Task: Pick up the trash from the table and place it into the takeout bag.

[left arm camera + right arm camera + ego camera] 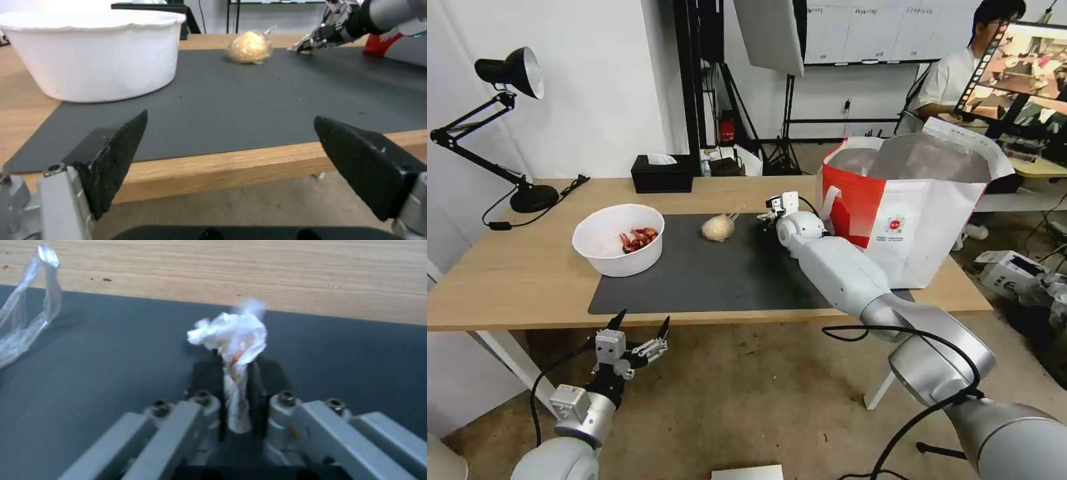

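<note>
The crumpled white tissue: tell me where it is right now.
The crumpled white tissue is pinched in the right gripper just above the dark grey mat, between the plastic-wrapped ball and the takeout bag.

The far end of the takeout bag (920, 213) is in front of a monitor at the head view's edge, and its base is masked by the right arm. The lower part of the crumpled tissue (233, 340) is concealed between the right gripper (236, 380) pads. The plastic-wrapped ball (26, 313) is cropped to its twisted wrapper.
</note>
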You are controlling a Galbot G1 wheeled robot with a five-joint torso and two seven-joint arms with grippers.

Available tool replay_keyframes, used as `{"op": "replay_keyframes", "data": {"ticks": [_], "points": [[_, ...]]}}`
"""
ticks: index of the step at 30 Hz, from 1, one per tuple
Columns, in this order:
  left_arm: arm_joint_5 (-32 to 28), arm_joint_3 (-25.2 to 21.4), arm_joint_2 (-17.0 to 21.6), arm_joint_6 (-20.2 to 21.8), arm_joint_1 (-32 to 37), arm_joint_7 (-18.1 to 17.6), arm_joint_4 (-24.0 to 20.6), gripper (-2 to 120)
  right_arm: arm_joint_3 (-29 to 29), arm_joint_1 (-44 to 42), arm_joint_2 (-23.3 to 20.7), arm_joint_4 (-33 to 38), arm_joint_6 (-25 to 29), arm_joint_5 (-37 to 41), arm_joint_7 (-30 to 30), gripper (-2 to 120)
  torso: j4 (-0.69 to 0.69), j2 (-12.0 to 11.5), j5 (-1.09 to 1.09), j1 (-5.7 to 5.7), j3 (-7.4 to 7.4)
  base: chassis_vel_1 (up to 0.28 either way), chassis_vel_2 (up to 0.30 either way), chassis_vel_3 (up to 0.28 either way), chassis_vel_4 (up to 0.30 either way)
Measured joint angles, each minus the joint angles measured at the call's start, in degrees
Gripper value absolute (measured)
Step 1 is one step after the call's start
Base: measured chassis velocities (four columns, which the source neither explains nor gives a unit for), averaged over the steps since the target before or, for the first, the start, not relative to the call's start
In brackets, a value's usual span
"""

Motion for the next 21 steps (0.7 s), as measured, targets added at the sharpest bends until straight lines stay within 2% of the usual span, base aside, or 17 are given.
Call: {"op": "replay_keyframes", "data": {"ticks": [3,14,17,20,21], "points": [[-0.08,0.02,0.05,0.00,-0.06,-0.02,-0.02,100,0.07,-0.09,-0.15,0.15,0.40,0.06,0.03,1,0.00,0.00,0.00,0.00,0.00,0.000,0.000,0.000,0.000],[-0.19,0.32,0.05,0.00,-0.23,-0.12,-0.22,100,-0.04,-1.17,-1.88,4.72,3.34,0.39,2.68,0,0.00,-0.01,0.00,0.00,0.00,0.000,0.000,0.000,0.000],[-0.19,0.34,0.01,0.00,-0.17,-0.14,-0.39,100,-0.52,-2.18,-3.22,8.60,5.35,-0.16,4.98,0,0.00,0.00,0.00,0.00,0.01,0.000,0.000,0.000,0.000],[-0.19,0.32,-0.09,0.01,-0.03,-0.17,-0.86,100,-2.30,-4.99,-7.17,19.32,9.06,-1.97,11.49,0,0.00,0.00,0.00,0.00,0.00,0.000,0.000,0.000,0.000],[-0.19,0.32,-0.09,0.01,-0.03,-0.17,-0.86,100,-2.30,-4.99,-7.17,19.32,9.06,-1.97,11.49,0,0.00,0.00,0.00,0.00,0.00,0.000,0.000,0.000,0.000]]}}
